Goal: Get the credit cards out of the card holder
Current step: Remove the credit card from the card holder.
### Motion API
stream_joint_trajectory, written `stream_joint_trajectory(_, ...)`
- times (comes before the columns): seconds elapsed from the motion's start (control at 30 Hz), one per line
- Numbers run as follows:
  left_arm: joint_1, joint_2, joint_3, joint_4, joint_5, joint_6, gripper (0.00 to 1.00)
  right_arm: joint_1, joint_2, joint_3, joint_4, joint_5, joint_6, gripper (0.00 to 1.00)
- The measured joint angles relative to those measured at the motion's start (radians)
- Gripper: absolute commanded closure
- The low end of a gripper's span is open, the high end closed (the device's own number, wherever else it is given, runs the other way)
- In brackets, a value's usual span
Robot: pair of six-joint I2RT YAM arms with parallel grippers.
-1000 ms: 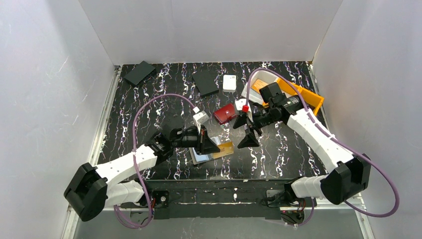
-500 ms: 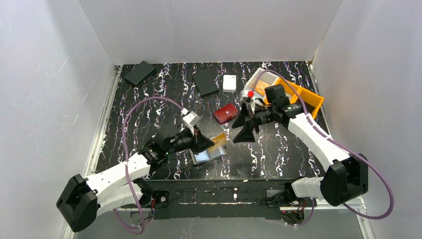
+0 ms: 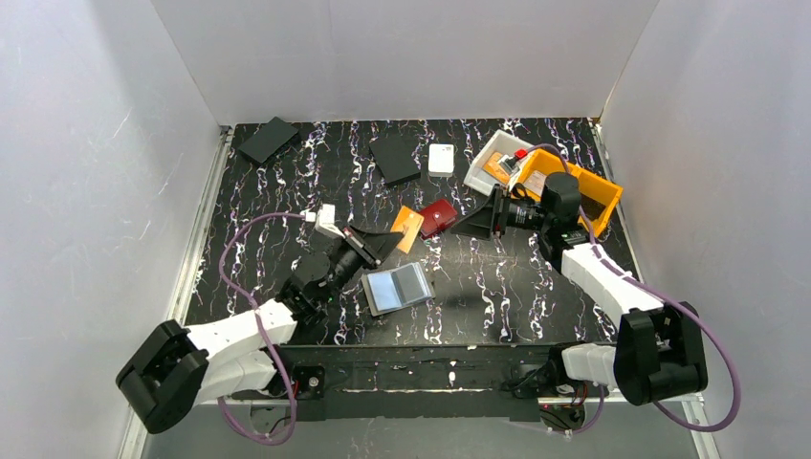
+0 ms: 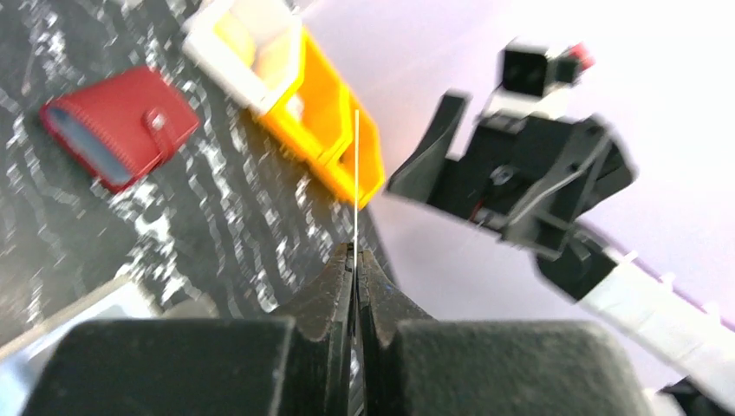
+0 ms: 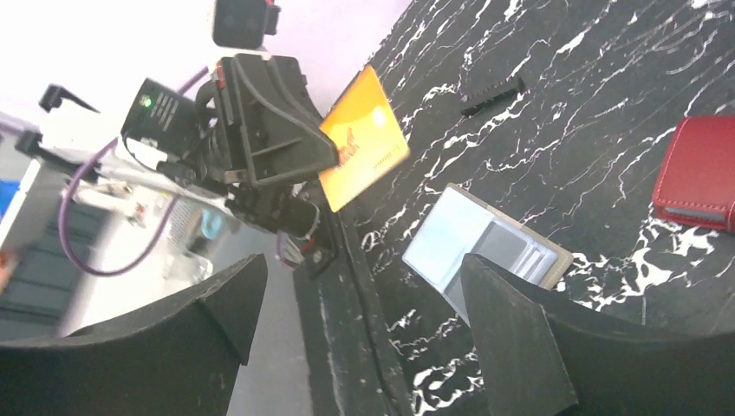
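Now | left claw (image 4: pixel 355 258) pinches orange card (image 5: pixel 364 139) | left wrist: edge-on only

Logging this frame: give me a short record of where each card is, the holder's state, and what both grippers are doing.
orange card: out of the holder, raised off the table
left gripper: shut on the orange card's edge
light blue card: appears to lie in one half of the card holder
card holder: open flat on the table, nothing touching it
right gripper: open, holding nothing, near the dark red case
progress: one card out, one left to remove
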Motion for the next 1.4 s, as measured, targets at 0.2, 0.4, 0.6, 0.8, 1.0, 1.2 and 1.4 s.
stream_joint_trajectory(0.2, 0.000, 0.148, 0.120, 0.121, -0.025, -0.059, 1.00, 0.019, 0.059, -0.040, 0.171, 0.041, 0.221, 0.13)
stream_joint_trajectory(0.4, -0.010, 0.278, 0.202, 0.218, -0.025, -0.119, 1.00, 0.063, 0.136, -0.041, 0.328, 0.073, 0.400, 0.20)
stream_joint_trajectory(0.6, -0.033, 0.353, 0.219, 0.273, -0.025, -0.158, 1.00, 0.062, 0.183, -0.026, 0.498, 0.098, 0.544, 0.43)
stream_joint_trajectory(0.8, -0.047, 0.383, 0.222, 0.322, -0.027, -0.186, 1.00, 0.062, 0.195, -0.011, 0.603, 0.111, 0.621, 0.93)
stream_joint_trajectory(1.0, -0.050, 0.384, 0.227, 0.352, -0.027, -0.191, 0.76, 0.056, 0.193, -0.011, 0.596, 0.121, 0.598, 0.99)
stream_joint_trajectory(1.2, -0.042, 0.372, 0.171, 0.356, -0.017, -0.187, 0.24, 0.034, 0.146, 0.006, 0.424, 0.103, 0.415, 0.99)
stream_joint_trajectory(1.4, 0.087, 0.277, 0.041, 0.306, 0.206, -0.172, 0.02, 0.021, 0.136, 0.217, -0.098, 0.016, -0.090, 0.99)
